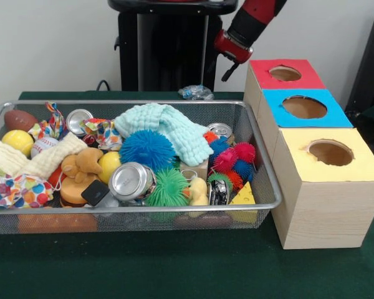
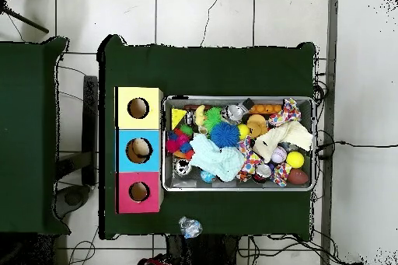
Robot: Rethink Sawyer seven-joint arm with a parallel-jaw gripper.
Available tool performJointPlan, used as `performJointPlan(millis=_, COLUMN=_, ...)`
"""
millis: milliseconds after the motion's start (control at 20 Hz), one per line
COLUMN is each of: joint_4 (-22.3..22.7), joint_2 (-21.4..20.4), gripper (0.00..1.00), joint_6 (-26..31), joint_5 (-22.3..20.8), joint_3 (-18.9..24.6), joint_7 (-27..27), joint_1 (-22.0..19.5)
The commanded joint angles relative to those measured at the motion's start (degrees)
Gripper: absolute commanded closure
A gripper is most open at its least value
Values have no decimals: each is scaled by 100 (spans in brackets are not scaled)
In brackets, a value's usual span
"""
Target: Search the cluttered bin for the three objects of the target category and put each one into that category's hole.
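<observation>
Hanging back beside the red box [image 1: 280,78], arm [image 1: 249,28] low — jaws in view, open. Bin [image 1: 262,162] packed — cans [image 1: 131,180] half buried under balls [image 1: 148,149], a grab could slip or snag cloth [image 1: 168,128].

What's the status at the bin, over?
Red-and-black arm low behind bin, gripper open. Wire mesh bin full, nothing lifted. Pale green knitted cloth covers toys. Red, blue, yellow holes clear.

Front view close, level across table; overhead high, straight down; both share bin [image 1: 255,134] [image 2: 314,145].
</observation>
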Motion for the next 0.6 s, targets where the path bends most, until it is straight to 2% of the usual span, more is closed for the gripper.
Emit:
performJointPlan(millis=50, joint_4=-608, joint_2=379, gripper=0, joint_6=473, joint_5=716, joint_3=269, joint_7=1423, joint_1=46)
performJointPlan(millis=300, joint_4=-812, joint_2=640, gripper=0, joint_6=307, joint_5=679, joint_3=280, joint_7=1395, joint_1=-97)
performJointPlan(millis=600, joint_4=-884, joint_2=768, gripper=0, joint_6=224, joint_5=757, joint_3=328, joint_7=1459, joint_1=-9)
